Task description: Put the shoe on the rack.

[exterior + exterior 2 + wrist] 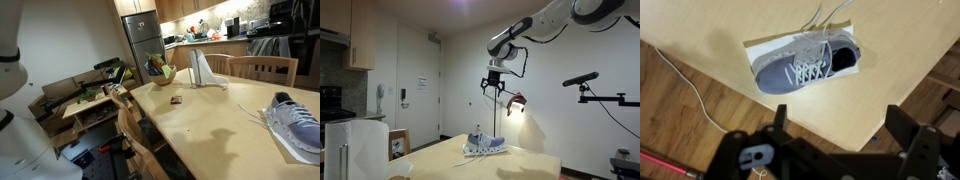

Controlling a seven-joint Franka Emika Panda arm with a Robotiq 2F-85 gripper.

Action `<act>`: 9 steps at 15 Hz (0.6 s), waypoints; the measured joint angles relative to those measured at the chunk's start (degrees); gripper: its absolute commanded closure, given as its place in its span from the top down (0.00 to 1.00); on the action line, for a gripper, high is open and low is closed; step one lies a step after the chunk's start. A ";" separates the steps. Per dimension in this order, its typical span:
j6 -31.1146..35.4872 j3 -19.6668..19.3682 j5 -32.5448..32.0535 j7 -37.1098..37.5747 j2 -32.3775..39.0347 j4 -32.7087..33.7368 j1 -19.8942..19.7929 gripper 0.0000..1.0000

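The shoe (805, 66) is a grey-lavender knit sneaker with white laces and a thick white sole. It lies on a white sheet (758, 48) on the wooden table (790, 110). It also shows in both exterior views (297, 122) (485, 146). My gripper (493, 87) hangs high above the shoe, open and empty. In the wrist view its two dark fingers (838, 128) are spread wide, well below the shoe in the picture. No shoe rack is clearly visible.
On the table stand a white folded rack-like stand (205, 70), a bowl of colourful packets (161, 73) and a small dark object (176, 100). Wooden chairs (263, 67) surround the table. A white cord (685, 80) lies on the floor. A camera stand (592, 95) is close by.
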 measured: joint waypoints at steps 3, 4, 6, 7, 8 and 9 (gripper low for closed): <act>2.20 -1.41 -7.15 0.34 1.82 -0.24 3.05 1.00; 2.25 -1.83 -9.03 0.98 2.80 0.00 4.05 1.00; 2.34 -2.23 -11.02 2.62 5.28 1.25 5.53 1.00; 2.36 -2.24 -11.17 3.71 6.89 2.64 5.92 1.00; 2.35 -2.24 -11.18 4.48 8.73 4.45 6.15 1.00; 2.34 -2.23 -11.18 4.73 10.62 6.46 6.20 1.00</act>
